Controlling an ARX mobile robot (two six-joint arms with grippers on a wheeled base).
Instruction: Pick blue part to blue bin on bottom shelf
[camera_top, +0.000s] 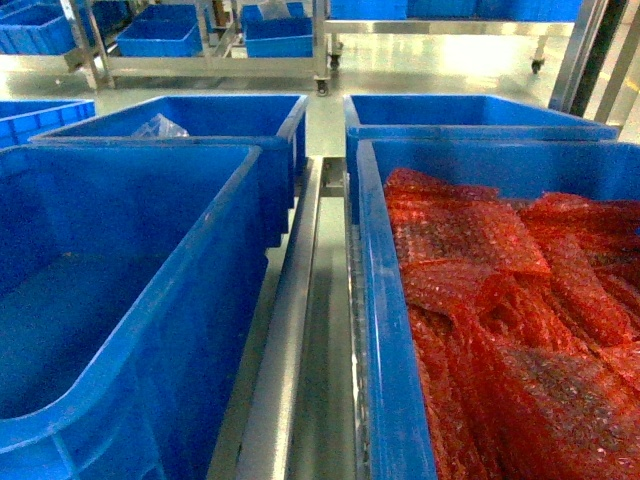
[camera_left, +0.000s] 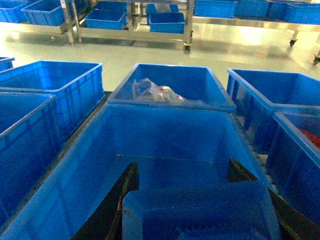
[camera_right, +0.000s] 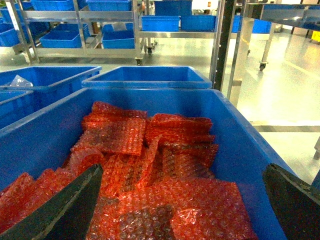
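The left pincer grasps the flat blue plastic part directly above the large empty blue plastic bin (right pincer released).

Left gripper: only 2 dark fingers show, bases cut off by bottom edge; grip on blue part unclear. Right gripper: finger bases cropped. Neither gripper in head view. Clear bag contents unreadable.
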